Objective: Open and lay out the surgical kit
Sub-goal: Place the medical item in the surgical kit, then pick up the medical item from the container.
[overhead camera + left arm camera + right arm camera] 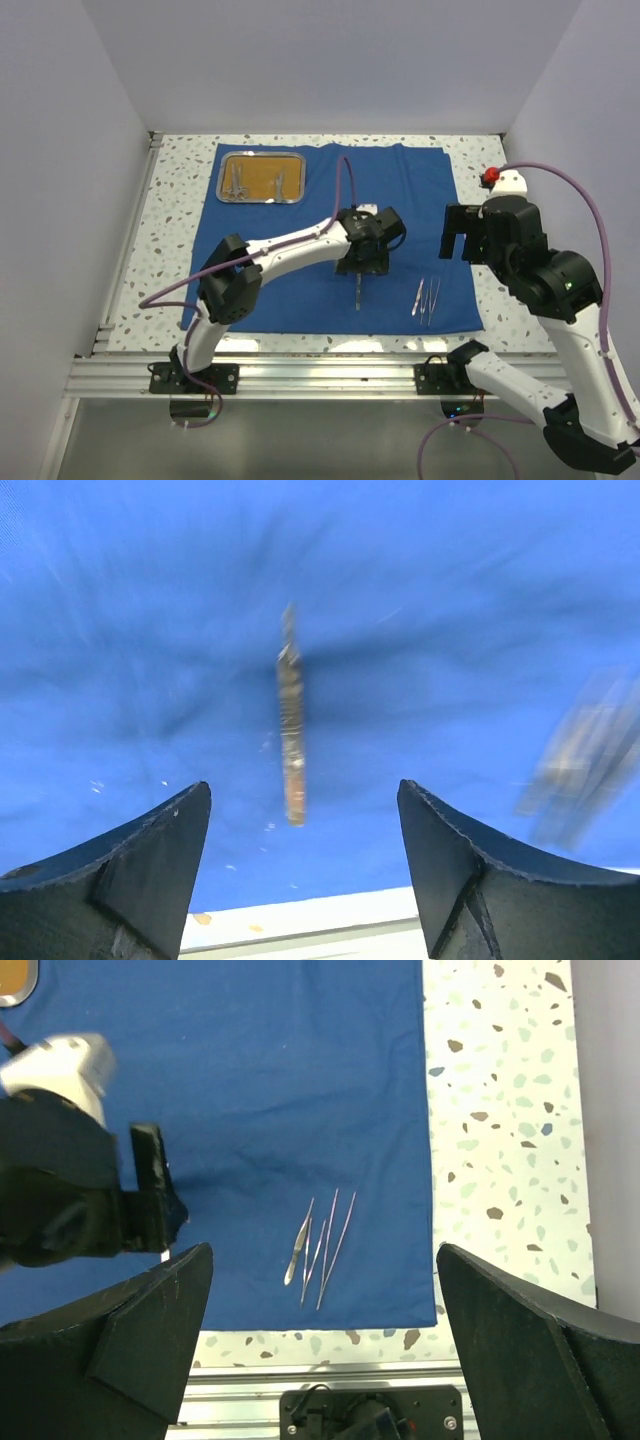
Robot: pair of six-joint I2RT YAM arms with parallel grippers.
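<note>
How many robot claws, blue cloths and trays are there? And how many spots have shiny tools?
Robot claws: 2, the left claw and the right claw.
Blue cloths: 1, the blue cloth.
Trays: 1, the steel tray.
Spots with shiny tools: 3, the tools in the tray, one lone tool, and the bunch of thin tools, too small to count singly.
Total: 7.
</note>
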